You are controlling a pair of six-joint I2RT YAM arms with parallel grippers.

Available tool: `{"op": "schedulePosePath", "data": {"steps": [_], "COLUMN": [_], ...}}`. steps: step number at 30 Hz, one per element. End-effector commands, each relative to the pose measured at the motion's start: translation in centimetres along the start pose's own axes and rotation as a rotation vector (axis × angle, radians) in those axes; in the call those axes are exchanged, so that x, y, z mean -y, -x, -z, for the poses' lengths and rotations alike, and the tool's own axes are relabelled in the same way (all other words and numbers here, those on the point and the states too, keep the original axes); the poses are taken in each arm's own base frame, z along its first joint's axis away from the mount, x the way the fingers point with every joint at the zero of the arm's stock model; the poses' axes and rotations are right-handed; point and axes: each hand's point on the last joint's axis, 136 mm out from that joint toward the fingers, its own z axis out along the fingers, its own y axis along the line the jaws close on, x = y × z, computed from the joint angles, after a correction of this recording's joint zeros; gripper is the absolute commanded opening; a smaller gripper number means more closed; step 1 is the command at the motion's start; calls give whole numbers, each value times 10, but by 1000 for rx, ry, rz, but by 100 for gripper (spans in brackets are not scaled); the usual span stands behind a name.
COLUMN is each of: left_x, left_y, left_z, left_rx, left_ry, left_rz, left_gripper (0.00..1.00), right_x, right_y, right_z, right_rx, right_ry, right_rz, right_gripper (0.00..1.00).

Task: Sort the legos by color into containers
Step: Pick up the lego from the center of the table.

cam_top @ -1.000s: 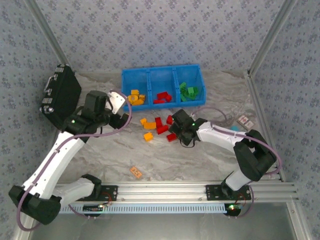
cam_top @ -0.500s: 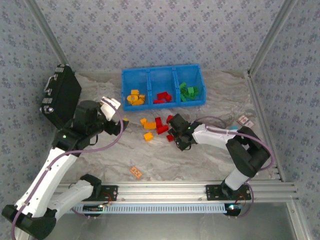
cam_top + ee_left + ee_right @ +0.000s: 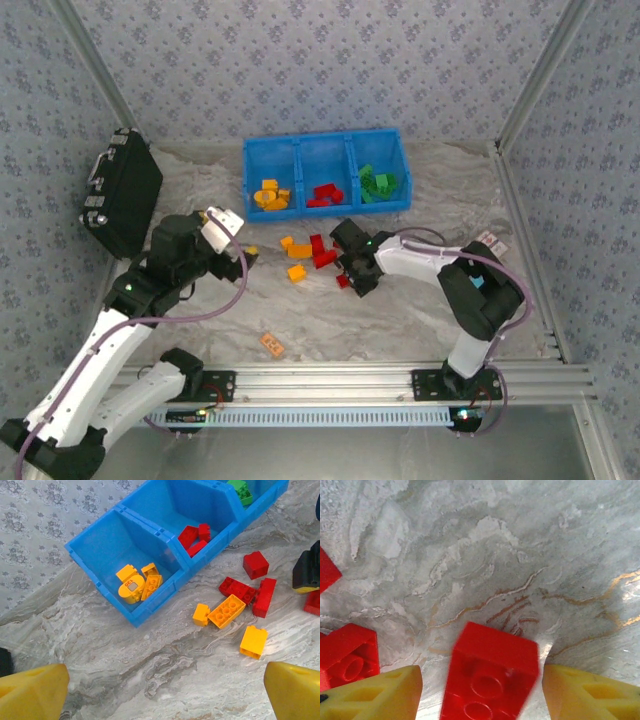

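A red brick [image 3: 490, 675] is being straddled by the right gripper [image 3: 480, 692] on the table [image 3: 485, 555], a little in front of the bin [image 3: 320, 141]. The fingers [image 3: 375, 695] are being held apart on either side of it, with a thin gap showing at the left one, so no firm hold is being shown yet.

For a good pick, the brick is best being centred between the pads and squeezed on its flat sides before any lift. The neighbouring brick [image 3: 347, 657] is to be kept out of the pinch. The load is then to be carried to the bin's middle compartment [image 3: 170, 510], where red ones are being collected.

The left gripper [image 3: 160, 692] is being held wide open, with nothing in it, off the bin's left front corner.

The finger gaps are being given by the right wrist view; from the top, that contact is being hidden beneath the gripper. The sorting is being laid out by the left wrist view: orange-yellow in the bin's left compartment, red in the middle, green at the right. The loose bricks [image 3: 235, 605], orange-yellow and red, are lying just in front of the bin.
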Motion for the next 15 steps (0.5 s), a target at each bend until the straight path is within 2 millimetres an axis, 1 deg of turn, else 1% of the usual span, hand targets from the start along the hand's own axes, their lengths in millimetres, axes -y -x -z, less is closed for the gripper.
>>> {"op": "schedulePosePath", "data": {"steps": [1, 4, 8, 10, 13, 15], "left_x": [-6, -7, -6, -7, -8, -8], "left_y": [10, 9, 8, 8, 7, 7], "left_z": [7, 7, 7, 7, 7, 7], "left_rx": [48, 44, 44, 43, 40, 41], "left_ry": [35, 42, 42, 45, 50, 51], "left_rz": [-32, -38, -43, -46, -51, -52], "left_gripper": [100, 100, 100, 100, 100, 100], "right_x": [-19, -19, -16, -14, -16, -27], "right_y": [2, 1, 2, 2, 8, 19], "right_z": [-25, -29, -33, -32, -25, -13], "right_rx": [4, -3, -6, -5, 7, 25], "right_ry": [45, 33, 15, 13, 23, 41], "right_rz": [5, 17, 38, 42, 63, 113], "right_gripper": [62, 55, 42, 37, 33, 31]}}
